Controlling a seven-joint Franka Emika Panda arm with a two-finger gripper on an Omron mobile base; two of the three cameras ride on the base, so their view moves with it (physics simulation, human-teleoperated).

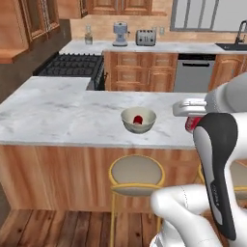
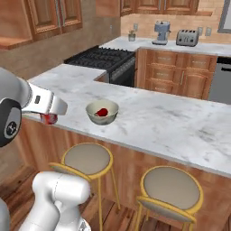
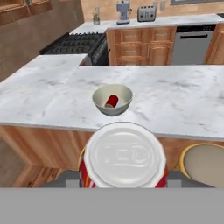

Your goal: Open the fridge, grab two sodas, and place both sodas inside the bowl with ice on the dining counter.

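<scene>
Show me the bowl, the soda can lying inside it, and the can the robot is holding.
bowl (image 1: 126, 125): left base view, outer wall.
can in the bowl (image 3: 112, 101): hand view, red side.
held can (image 3: 124, 154): hand view, silver top.

The worktop (image 1: 58, 111) is a pale marble slab on a reddish wood base. A bowl (image 1: 138, 120) stands on it near the front edge, with bare marble all round it; a red can (image 1: 138, 119) lies inside the bowl.
</scene>
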